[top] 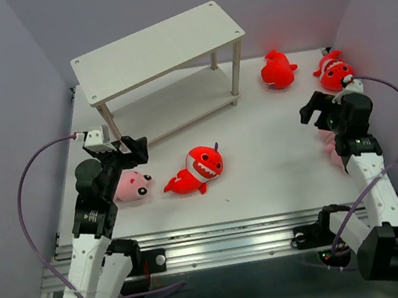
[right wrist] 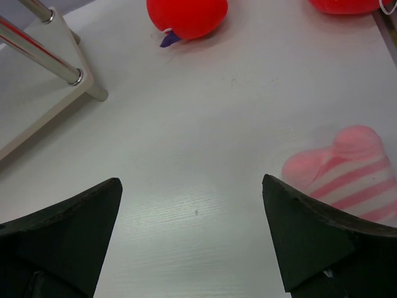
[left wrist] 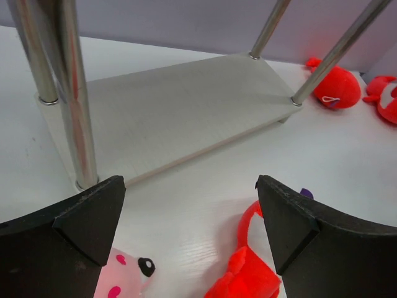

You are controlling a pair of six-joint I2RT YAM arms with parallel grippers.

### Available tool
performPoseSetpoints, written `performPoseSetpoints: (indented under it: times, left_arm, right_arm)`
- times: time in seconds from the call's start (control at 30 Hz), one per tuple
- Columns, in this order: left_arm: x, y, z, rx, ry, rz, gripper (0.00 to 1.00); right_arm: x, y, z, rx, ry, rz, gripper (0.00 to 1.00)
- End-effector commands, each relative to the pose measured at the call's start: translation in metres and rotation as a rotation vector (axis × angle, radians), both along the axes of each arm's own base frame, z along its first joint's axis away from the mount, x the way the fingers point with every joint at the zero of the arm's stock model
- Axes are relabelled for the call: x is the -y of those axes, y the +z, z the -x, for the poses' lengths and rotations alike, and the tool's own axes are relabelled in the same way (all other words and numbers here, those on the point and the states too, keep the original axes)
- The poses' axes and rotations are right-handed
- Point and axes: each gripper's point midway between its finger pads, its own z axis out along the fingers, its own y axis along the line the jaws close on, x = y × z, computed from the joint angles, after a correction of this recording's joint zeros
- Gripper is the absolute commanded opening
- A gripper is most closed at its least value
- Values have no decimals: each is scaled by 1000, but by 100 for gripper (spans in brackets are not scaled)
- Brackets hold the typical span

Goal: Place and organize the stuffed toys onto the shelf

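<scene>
All five toys are lying off the shelf (top: 158, 50): one shark (top: 198, 170) in front of it, a second shark (top: 277, 70) just past its right end, a third shark (top: 334, 72) farther right. The left claw (left wrist: 189, 186) is hanging spread and empty by the shelf's front left leg, its arm covering part of a pink toy (top: 133, 185). The right claw (right wrist: 191, 183) is gaping empty well right of the shelf, its arm hiding most of the other pink toy (right wrist: 347, 167).

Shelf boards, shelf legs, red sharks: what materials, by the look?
Shelf boards: likely laminated wood or composite; matte off-white, faint linear grain.
Legs: metal, polished; mirror-like reflections.
Red sharks: soft plush fabric; matte, rounded stuffed shape.
</scene>
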Motion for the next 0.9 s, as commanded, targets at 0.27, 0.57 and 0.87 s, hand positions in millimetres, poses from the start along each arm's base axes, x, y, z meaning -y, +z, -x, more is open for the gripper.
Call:
performPoseSetpoints:
  times: [0.27, 0.57, 0.87]
  left_arm:
    - [83, -8, 30, -81, -389, 142, 93]
    - [129, -49, 41, -293, -313, 88, 89]
    - [166, -91, 10, -404, -147, -102, 79]
  right_arm:
    - [-93, -17, 48, 147, 740, 125, 100]
    - [-99, -27, 58, 75, 830, 122, 100]
    - [-99, -40, 59, -30, 901, 102, 100]
